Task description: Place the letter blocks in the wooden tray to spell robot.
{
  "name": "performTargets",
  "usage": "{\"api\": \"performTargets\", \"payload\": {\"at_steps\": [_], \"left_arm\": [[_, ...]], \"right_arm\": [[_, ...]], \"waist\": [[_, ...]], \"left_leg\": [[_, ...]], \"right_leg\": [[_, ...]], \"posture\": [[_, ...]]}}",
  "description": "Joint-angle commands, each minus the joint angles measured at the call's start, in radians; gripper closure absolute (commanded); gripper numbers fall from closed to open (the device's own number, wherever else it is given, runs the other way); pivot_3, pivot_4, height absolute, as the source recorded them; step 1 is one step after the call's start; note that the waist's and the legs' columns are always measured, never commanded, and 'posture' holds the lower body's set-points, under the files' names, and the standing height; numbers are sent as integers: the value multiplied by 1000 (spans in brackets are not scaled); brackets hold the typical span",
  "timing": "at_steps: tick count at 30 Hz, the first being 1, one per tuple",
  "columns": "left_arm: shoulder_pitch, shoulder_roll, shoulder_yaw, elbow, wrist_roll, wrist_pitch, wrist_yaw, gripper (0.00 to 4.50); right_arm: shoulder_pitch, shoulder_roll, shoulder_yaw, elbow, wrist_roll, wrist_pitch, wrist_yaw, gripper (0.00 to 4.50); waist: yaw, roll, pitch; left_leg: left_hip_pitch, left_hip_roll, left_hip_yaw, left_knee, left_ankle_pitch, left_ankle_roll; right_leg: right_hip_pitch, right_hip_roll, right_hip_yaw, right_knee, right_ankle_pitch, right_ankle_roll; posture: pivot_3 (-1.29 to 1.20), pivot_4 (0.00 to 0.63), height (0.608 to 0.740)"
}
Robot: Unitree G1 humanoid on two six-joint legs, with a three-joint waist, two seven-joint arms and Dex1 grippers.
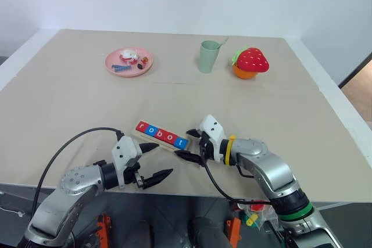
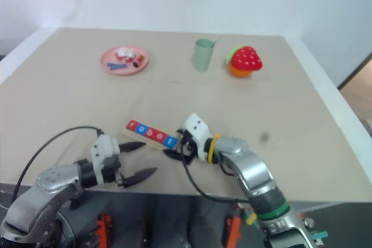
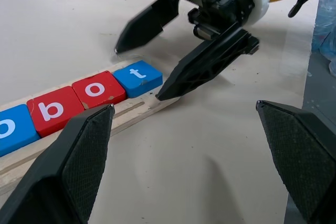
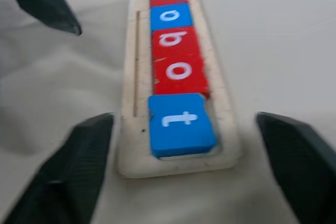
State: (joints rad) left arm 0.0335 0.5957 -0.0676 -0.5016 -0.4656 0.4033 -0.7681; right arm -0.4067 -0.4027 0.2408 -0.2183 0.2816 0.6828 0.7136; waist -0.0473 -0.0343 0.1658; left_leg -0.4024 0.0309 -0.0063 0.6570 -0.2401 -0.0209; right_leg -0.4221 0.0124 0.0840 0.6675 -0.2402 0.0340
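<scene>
Your long, narrow pale-wood tray (image 1: 161,136) lies in the lower middle of the left eye view, its long axis running from upper left down to lower right, and the right two-fingered black gripper (image 1: 189,144) sits right at its lower-right end. That gripper's jaws are spread wide, one on each side of the tray's end, gripping nothing; in the left wrist view one black fingertip (image 3: 167,92) looks to be touching or just above the wood beside the last tile. The right arm is clearly the nearer one to that end. The left two-fingered black gripper (image 1: 157,161) hovers just below the tray's middle, jaws also released and empty. The five small flat square letter blocks (image 4: 175,64) lie in a line in the groove, reading r, o, b, o, t in red, blue, red, red, blue. The blue t tile (image 4: 181,124) sits slightly askew, so judge whether you nudge it straight or simply back the right gripper away along the tray's axis.
</scene>
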Motion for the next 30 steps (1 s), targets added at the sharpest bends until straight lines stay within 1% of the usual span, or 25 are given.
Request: {"api": "performTargets", "payload": {"at_steps": [1, 3, 5, 8, 11, 14, 16, 20, 24, 25, 30], "left_arm": [[-37, -12, 119, 7, -59, 50, 66, 0], [-51, -11, 187, 43, -77, 73, 101, 0], [-52, -1, 233, 81, -60, 62, 114, 0], [-29, 7, 257, 108, -32, 27, 105, 0], [1, 0, 249, 103, -19, -1, 98, 0], [16, -16, 241, 87, -25, -10, 97, 0], [20, -18, 233, 78, -37, -12, 76, 0], [61, 5, 206, 42, -47, -19, -1, 0], [94, 45, 162, 19, -27, -57, -88, 0], [88, 48, 154, 17, -28, -56, -96, 0], [71, 50, 134, 24, -17, -66, -104, 0]], "right_arm": [[-31, 7, -167, -70, 105, 59, -35, 81], [-30, -18, -244, -56, 137, 80, -43, 81], [-6, -72, -279, -34, 129, 60, -27, 81], [68, -139, -274, -76, 126, 30, 12, 81], [139, -146, -224, -175, 145, 11, 37, 81], [168, -127, -169, -229, 142, 7, 31, 876], [167, -108, -138, -249, 142, 18, 17, 1623], [146, -79, -66, -251, 120, 38, -8, 2939], [87, -38, 4, -188, 76, 45, -46, 4402], [74, -30, 18, -169, 63, 41, -52, 4464], [58, -20, 49, -142, 38, 36, -53, 4464]], "waist": [[0, 0, 0], [0, 0, 0], [0, 0, 0], [0, 0, 0], [-1, 0, 0], [-3, 0, 0], [-1, 0, 0], [-1, 0, 0], [-2, 0, 0], [-1, 0, 0], [1, 0, 0]], "left_leg": [[0, 0, 0, 0, 0, 0], [0, 0, -1, 0, 0, 0], [0, 0, -1, 0, 0, 0], [0, 0, 0, 0, 0, 0], [-1, 0, 0, -2, -1, 1], [-1, 1, 0, -2, -2, 0], [-1, 1, 0, -2, -1, 0], [0, 0, 0, -1, 1, -1], [0, 0, 1, 0, 1, -1], [1, 0, 2, 0, 1, -1], [0, 0, 0, 0, 2, -1]], "right_leg": [[0, 0, 0, 0, 0, 0], [0, 0, -1, 0, 0, 0], [0, 0, -1, 0, 0, 0], [0, 0, -1, 0, -1, 1], [-1, 0, 0, -1, -2, -1], [-2, 1, 0, 0, -2, -1], [-1, 1, 0, 0, -2, -1], [0, 0, 0, 0, 0, 0], [-1, 0, 0, 0, 1, -1], [-1, 0, 0, 0, 1, -1], [-1, 0, -1, 0, 1, -1]], "posture": [[0, 150, 740], [0, 150, 740], [0, 150, 740], [0, 150, 740], [0, 150, 740], [0, 150, 740], [0, 150, 740], [0, 150, 740], [0, 150, 740], [0, 150, 740], [0, 150, 740]]}}
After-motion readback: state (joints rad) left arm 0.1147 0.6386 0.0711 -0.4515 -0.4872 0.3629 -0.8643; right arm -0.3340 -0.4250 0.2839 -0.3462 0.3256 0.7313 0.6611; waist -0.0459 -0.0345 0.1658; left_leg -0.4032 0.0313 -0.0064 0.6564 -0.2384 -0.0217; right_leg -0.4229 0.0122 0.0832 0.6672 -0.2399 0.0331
